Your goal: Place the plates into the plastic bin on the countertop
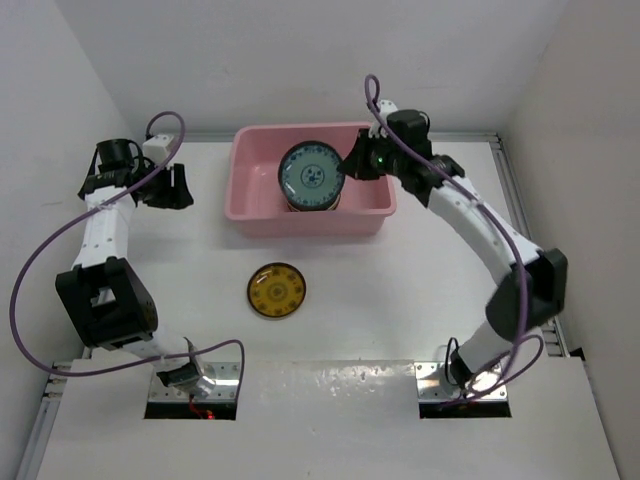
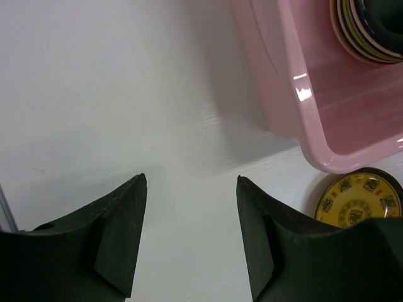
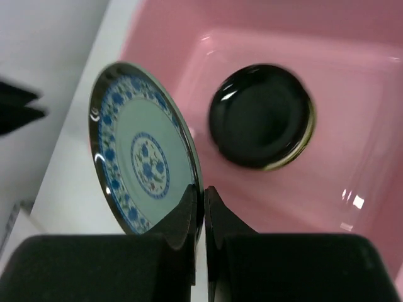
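**Plate held over the pink bin**

Blue-patterned plate point(image 1: 311, 176) point(image 3: 141, 151): pinched thin-edge at the rim on the right arm's side, between right jaws shut tight on it. Turned patterned face up in the overhead view, close to a full circle there; aslant to the right wrist camera, face away from the bin floor. Hanging inside the outline of the plastic bin point(image 1: 310, 226) point(image 3: 352, 38) point(image 2: 315, 113), over a stack of plates point(image 3: 261, 116) point(image 2: 368, 28) topped by a glossy black one.

Yellow-brown plate point(image 1: 277, 290) point(image 2: 359, 202): flat, face up on the counter point(image 1: 400, 300), just in front of the bin's near wall.

Left jaws: open, empty, well above bare counter left of the bin.

Smooth white counter, metal edging along its sides, plain white walls on three sides.
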